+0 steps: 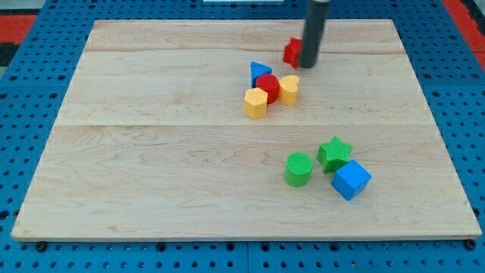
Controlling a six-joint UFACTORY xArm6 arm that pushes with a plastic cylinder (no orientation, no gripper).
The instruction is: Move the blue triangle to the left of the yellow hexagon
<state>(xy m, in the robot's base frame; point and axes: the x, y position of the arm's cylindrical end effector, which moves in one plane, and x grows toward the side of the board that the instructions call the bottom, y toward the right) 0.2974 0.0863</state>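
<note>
The blue triangle (259, 72) sits near the top middle of the wooden board (151, 152). It touches a red cylinder (267, 87) just below it. The yellow hexagon (256, 103) lies below and slightly left of the red cylinder, touching it. A yellow heart-shaped block (289, 89) touches the red cylinder on its right. My tip (307, 65) is to the right of and slightly above the blue triangle, apart from it. The rod partly hides a red block (292, 51) right beside it.
A green cylinder (298, 168), a green star (334, 153) and a blue cube (351, 180) are grouped at the lower right of the board. A blue pegboard (30, 114) surrounds the board.
</note>
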